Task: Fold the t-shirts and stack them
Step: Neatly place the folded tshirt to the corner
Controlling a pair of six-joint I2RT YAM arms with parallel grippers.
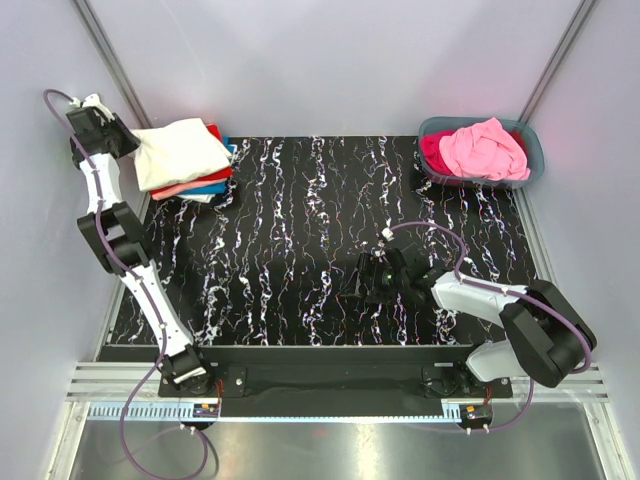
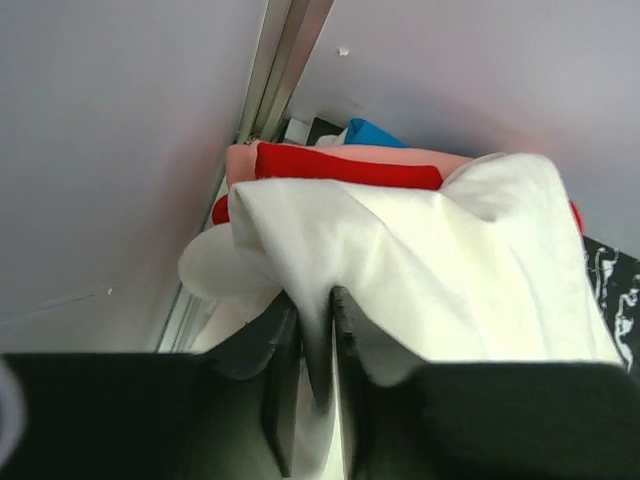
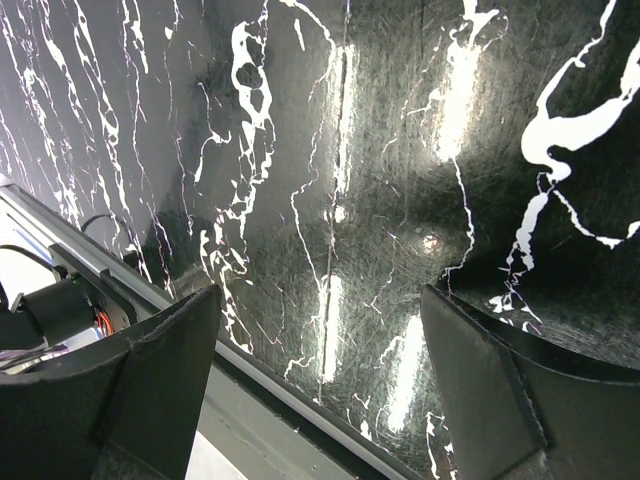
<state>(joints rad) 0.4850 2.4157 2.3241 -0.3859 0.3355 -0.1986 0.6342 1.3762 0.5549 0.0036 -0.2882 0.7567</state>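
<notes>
A folded cream t-shirt (image 1: pixel 178 150) lies on top of a stack of red, salmon and blue t-shirts (image 1: pixel 205 183) at the table's far left corner. My left gripper (image 1: pixel 128 143) is at the stack's left edge, shut on a fold of the cream t-shirt (image 2: pixel 420 270); the cloth is pinched between the jaws (image 2: pixel 315 330). Red (image 2: pixel 345 168), salmon and blue layers show beneath it. My right gripper (image 1: pixel 372 277) is open and empty, low over the bare table (image 3: pixel 380 200) near the front middle. A pink t-shirt (image 1: pixel 482 148) and a magenta one (image 1: pixel 436 152) lie in the tub.
A grey-blue plastic tub (image 1: pixel 533 150) stands at the far right corner. The black marbled tabletop (image 1: pixel 300 240) lies between stack and tub. Walls and a metal post (image 2: pixel 280 70) close in beside the stack. The table's front rail (image 3: pixel 260 390) runs in front of my right gripper.
</notes>
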